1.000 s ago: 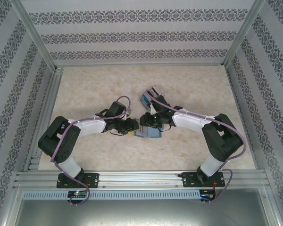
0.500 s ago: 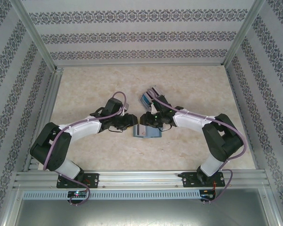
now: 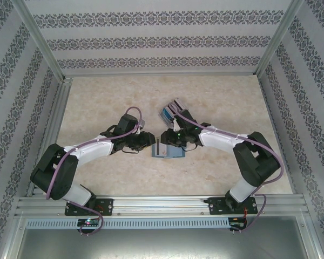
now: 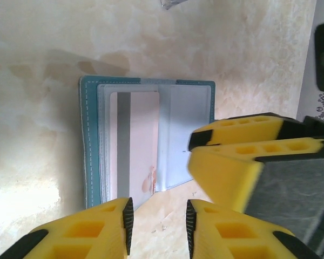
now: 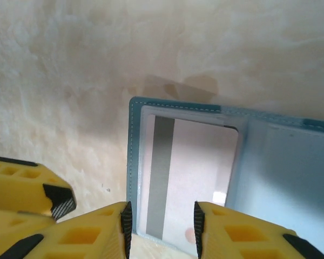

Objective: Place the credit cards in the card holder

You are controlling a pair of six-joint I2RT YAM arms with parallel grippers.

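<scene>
We found the left claw [image 4: 159, 226] hanging low over the table [image 4: 38, 43] with its two fingers apart and nothing between them. The gap opened straight onto the near corner of the card holder [image 4: 92, 162]. The holder lay open and flat just ahead of that claw, clear sleeves up, with one pale card with a grey stripe [image 4: 143, 135] lying in the sleeve on the claw's left-hand side.

The relation we cared about was the card's long axis. It ran straight away from the left claw, stripe and all, so the card's near short end sat just ahead of the fingertips, a little left of the gap. A push along that line would, we judged, drive it deeper into the sleeve rather than skew it. We could not tell whether the card was already fully seated.

The right claw [image 5: 162, 229] was just as close. Its fingers were also apart and gripped nothing, and the striped end of the same card lay directly ahead of its gap. It crowded in from the left claw's right side, the two nearly touching, so either could reach the card.

The loose credit cards [image 3: 170, 110] lay in a small heap beyond the right claw — nearer that arm, we judged, for the next fetch.
</scene>
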